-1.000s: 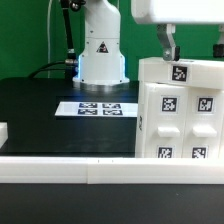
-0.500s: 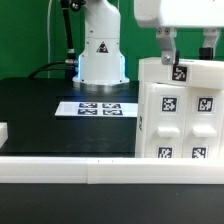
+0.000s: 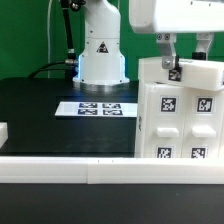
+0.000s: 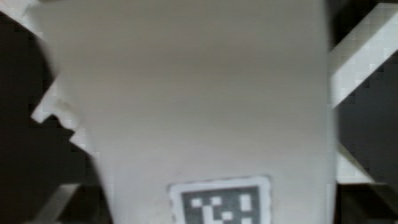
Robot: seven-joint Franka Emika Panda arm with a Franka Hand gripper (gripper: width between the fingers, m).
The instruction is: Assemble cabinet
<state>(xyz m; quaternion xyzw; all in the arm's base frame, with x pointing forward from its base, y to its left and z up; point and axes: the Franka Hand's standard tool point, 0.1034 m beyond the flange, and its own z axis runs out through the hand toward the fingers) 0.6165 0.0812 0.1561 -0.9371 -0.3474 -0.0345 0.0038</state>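
Hanging over the cabinet body [image 3: 180, 110], the gripper [image 3: 184, 52] sits at the exterior view's upper right, its two dark fingers [image 3: 166, 48] reaching down to the body's top edge. The white tagged box stands upright on the black table [image 3: 40, 110] at the exterior view's right, just behind the white border rail [image 3: 70, 168]. The fingers look spread to either side of the top rather than pinched together, yet they are gripping the white block between them; the wrist view shows only a broad white surface [image 4: 196, 90] close to the lens, with one marker tag [image 4: 222, 203] at its edge. That closeness suggests the gripper has just closed on the loose white block on top of the body, probably to move it for the next fitting step.

Compared with a second ago, the white gripper housing has slid toward the exterior view's left and sits lower, and the fingers now reach the top tag. The body itself, the marker board [image 3: 97, 107] and the small white part [image 3: 3, 131] at the left edge have not moved.
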